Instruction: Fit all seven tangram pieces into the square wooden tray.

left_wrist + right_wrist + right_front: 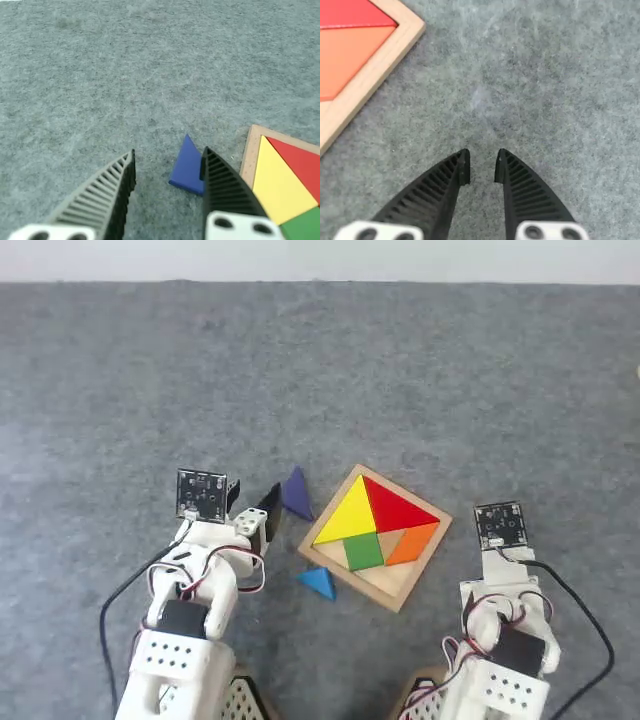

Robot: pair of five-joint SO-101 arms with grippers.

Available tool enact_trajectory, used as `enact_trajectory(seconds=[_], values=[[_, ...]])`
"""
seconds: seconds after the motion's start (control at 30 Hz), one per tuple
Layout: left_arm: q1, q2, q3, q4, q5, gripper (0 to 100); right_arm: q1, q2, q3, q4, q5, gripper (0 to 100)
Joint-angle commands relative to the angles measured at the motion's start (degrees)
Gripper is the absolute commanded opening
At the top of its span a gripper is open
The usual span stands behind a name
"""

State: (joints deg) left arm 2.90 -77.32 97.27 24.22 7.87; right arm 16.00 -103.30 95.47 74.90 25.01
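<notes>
My left gripper (169, 155) hangs over the grey felt mat (120, 380) with its ribbed black fingers (107, 192) spread wide and nothing between them. The dark blue triangle (188, 166) lies flat on the mat just ahead of one fingertip, and that finger covers one of its corners; I cannot tell whether they touch. From above, this triangle sits between my left gripper and the near edge of the square wooden tray (400, 596), close to both. The tray stands turned like a diamond between my two arms and holds a yellow triangle (347, 516), a red triangle (398, 507), a green square (363, 552) and an orange parallelogram (412, 543), all lying flat inside the rim. A light blue triangle (318, 582) lies on the mat just beside the tray's lower edge, nearer my left arm. My right gripper (481, 165) hovers over bare mat near one corner of the tray, its fingertips only narrowly apart and holding nothing.
</notes>
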Motion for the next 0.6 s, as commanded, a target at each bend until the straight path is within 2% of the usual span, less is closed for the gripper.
enact_trajectory(seconds=[0.0, 0.57], values=[[-0.1, -0.7, -0.4, 0.5, 0.4, 21, 0.6, -0.7, 1.0, 0.5, 0.1, 10.9], [-0.1, -0.4, -0.4, 2.2, 0.5, 21, 0.6, -0.7, 1.0, 0.5, 0.1, 10.9]])
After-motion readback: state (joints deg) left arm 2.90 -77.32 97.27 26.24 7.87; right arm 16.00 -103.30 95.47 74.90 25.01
